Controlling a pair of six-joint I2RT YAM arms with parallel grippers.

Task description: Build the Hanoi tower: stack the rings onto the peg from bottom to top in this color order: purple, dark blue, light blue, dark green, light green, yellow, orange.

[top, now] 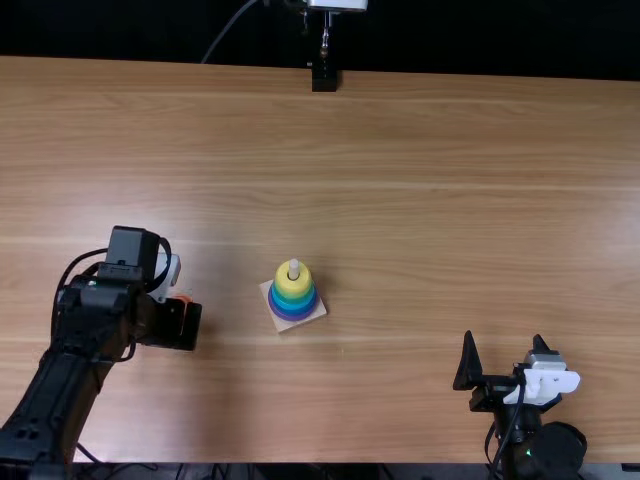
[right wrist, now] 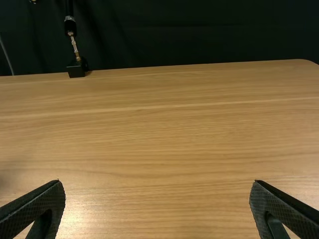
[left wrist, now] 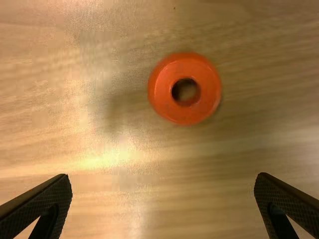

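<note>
My left gripper (top: pixel 176 325) is over the table's left part, with a sliver of the orange ring (top: pixel 182 298) beside it. In the left wrist view the orange ring (left wrist: pixel 162 94) lies flat on the wood, hole upward, and the left gripper (left wrist: pixel 163 177) is wide open, holding nothing. Near the middle stands the wooden base (top: pixel 317 314) with stacked rings around its pale peg (top: pixel 294 267): the yellow ring (top: pixel 293 284) on top, green and blue ones under it, purple at the bottom. At the lower right, my right gripper (top: pixel 503 340) is open and holds nothing; its fingers frame bare wood at the right gripper (right wrist: pixel 157 182).
A black stand (top: pixel 324 78) with a thin metal post is at the table's far edge, also seen as a black mount (right wrist: pixel 77 69) in the right wrist view. The ring stack stands between the two arms, to the right of the left gripper.
</note>
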